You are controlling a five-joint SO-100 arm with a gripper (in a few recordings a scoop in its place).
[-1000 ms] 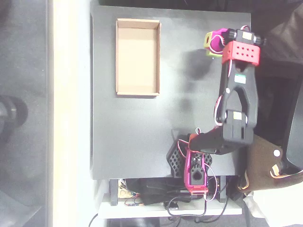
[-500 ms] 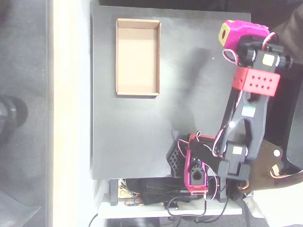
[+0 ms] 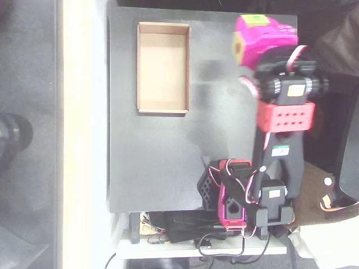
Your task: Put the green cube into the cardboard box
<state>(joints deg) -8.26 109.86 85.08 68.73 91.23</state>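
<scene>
Riding high now near the worktop's (image 3: pixel 151 162) far right corner, no longer resting on its matte black top: green cube (image 3: pixel 253 20), lime sliver peeking from the magenta pincer (image 3: pixel 255 36), clamped around it. Lifting done, so carrying leftward looks next. Waiting by the far left corner: cardboard box (image 3: pixel 162 109), shallow, tan, low-walled, plain-floored.

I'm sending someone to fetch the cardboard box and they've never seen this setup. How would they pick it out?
Start from the black table in the overhead view and go to its upper left part. The cardboard box lies there flat, a shallow tan tray with low walls. It is the table's sole light-brown thing.
</scene>
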